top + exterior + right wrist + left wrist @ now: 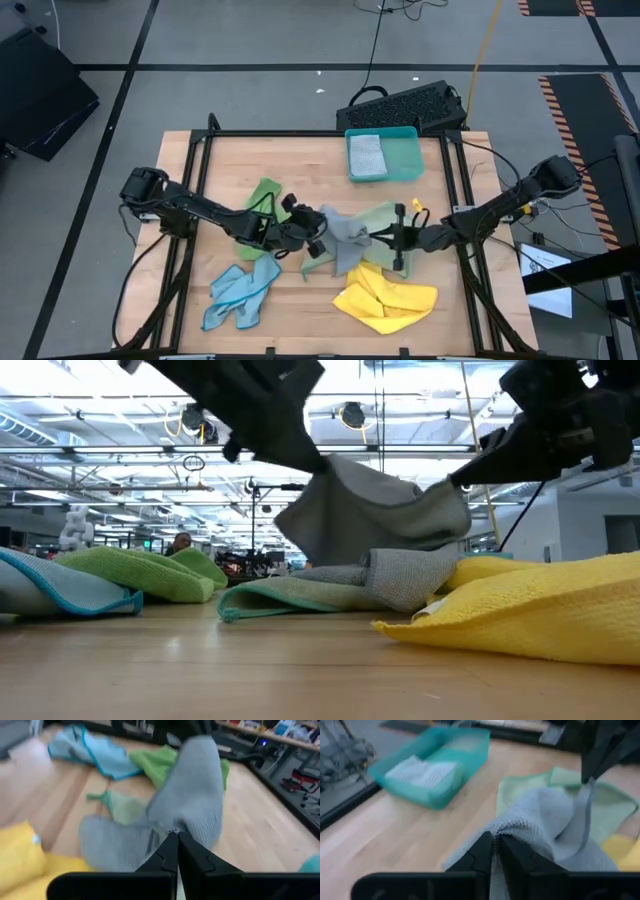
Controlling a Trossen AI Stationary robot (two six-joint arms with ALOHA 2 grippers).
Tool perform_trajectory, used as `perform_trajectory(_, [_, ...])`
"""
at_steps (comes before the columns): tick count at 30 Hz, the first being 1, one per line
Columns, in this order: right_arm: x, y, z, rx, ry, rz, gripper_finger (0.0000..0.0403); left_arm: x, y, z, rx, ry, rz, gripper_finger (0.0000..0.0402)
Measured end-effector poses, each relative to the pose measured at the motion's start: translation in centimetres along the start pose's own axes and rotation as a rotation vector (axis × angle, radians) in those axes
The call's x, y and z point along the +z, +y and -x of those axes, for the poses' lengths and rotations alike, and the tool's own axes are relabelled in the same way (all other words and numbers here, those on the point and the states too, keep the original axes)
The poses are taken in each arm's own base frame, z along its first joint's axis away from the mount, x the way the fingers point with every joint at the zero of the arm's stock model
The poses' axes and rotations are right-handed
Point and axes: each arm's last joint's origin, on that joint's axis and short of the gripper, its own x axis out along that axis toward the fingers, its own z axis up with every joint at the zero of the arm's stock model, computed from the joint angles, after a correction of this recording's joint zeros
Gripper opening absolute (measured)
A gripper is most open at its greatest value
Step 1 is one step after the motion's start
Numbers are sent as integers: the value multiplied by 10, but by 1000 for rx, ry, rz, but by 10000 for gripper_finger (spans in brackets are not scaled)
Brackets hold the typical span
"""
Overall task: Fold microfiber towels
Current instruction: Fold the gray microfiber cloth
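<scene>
A grey microfiber towel hangs between my two grippers at the table's middle. My left gripper is shut on its left side and my right gripper on its right side. The towel's lower part rests on a pale green towel that lies flat beneath it. A bright green towel lies behind my left arm. A light blue towel and a yellow towel lie crumpled near the front edge. My left gripper pinches a stitched edge of the grey towel between its two fingertips, coming in slanting down from the table's left. The cloth rises to the fingers and falls away slack beyond them. My right gripper pinches a bunched part of the grey towel between its shut fingertips, coming nearly level from the table's right. One layer or several, I cannot tell. The cloth is raised at the fingers and droops down to the table.
A teal plastic tray with a folded pale cloth in it stands at the table's far edge. A black case with a handle lies beyond the table. Bare wood shows at the far left and far right of the table.
</scene>
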Motion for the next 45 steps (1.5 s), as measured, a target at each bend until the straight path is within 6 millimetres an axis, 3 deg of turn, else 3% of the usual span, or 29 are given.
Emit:
perform_trajectory(4, [2, -3, 0, -17, -57, -72, 0, -9, -4, -10, -1, 14, -52, 77])
perform_trajectory(8, [4, -8, -3, -48, -75, -110, 0, -15, -4, -13, 10, 44, -73, 136])
perform_trajectory(15, [10, -26, -9, -122, -133, -197, 0, -5, -25, 5, -6, -112, -176, 227])
perform_trajectory(20, [16, -33, -11, -85, -203, -238, 0, 4, -34, 4, -49, -241, -234, 245])
perform_trajectory(29, [16, -33, -12, -1, -205, -232, 0, -4, -26, -34, -39, -295, -281, 245])
perform_trajectory(34, [16, -33, -12, 7, -205, -228, 0, -14, -27, -51, -169, -315, -325, 214])
perform_trajectory(37, [16, -33, -12, 8, -201, -226, 0, -15, -25, -57, -138, -319, -338, 159])
perform_trajectory(42, [14, -31, -12, 58, -182, -210, 0, -13, -24, -56, -130, -329, -355, 20])
perform_trajectory(45, [12, -31, -13, 60, -161, -198, 0, -11, -24, -56, -129, -345, -339, 15])
